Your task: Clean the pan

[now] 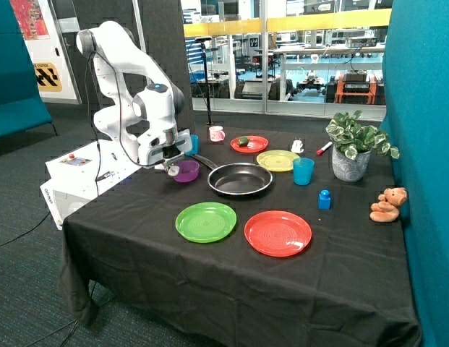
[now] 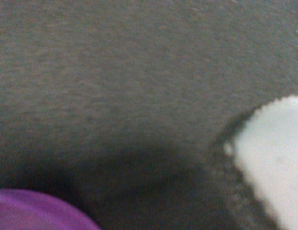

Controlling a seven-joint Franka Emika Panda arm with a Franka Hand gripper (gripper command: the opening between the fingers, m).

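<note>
**Pincer low beside purple bowl; pan untouched**

While the pan [image 1: 240, 178] sits mid-table with its handle reaching back toward the pincer [image 1: 170, 168], nothing rests in it and cleaning appears not yet begun. Just beyond the pincer's tip stands the purple bowl [image 1: 186, 170]. The wrist view shows black cloth [image 2: 139, 72], the bowl's rim and a pale object [image 2: 273, 163], possibly a wiping sponge. Whether the pincer is apart or together cannot be told.
</note>
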